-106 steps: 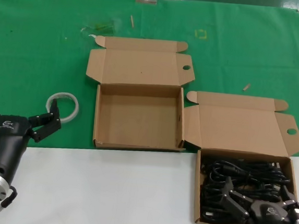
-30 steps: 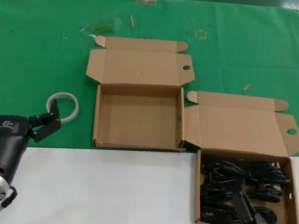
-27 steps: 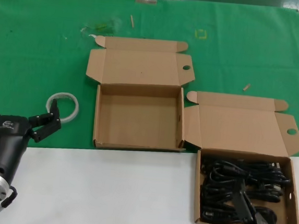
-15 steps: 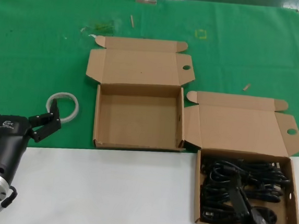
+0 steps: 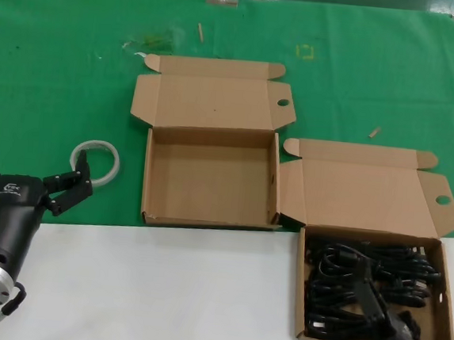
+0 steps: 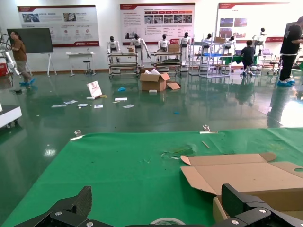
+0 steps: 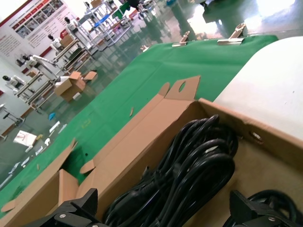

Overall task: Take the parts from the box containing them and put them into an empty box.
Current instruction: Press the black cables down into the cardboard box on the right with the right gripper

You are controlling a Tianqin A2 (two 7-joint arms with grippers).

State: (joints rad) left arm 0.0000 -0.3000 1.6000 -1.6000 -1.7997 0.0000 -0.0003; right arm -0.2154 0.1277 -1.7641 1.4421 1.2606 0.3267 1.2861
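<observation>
At the far left of the head view the left gripper (image 5: 28,175) waits with its fingers spread apart, just short of a whitish tape ring (image 5: 96,161) on the green cloth (image 5: 61,68). In the middle sits the empty box (image 5: 210,176), lid folded back, floor bare, with open cloth on its left side. To the right, its corner almost touching, the box containing them (image 5: 372,195) holds the parts (image 5: 373,270), glossy black cords in tangled loops. The right gripper (image 7: 161,210), fingers wide apart, reaches low over those cords
</observation>
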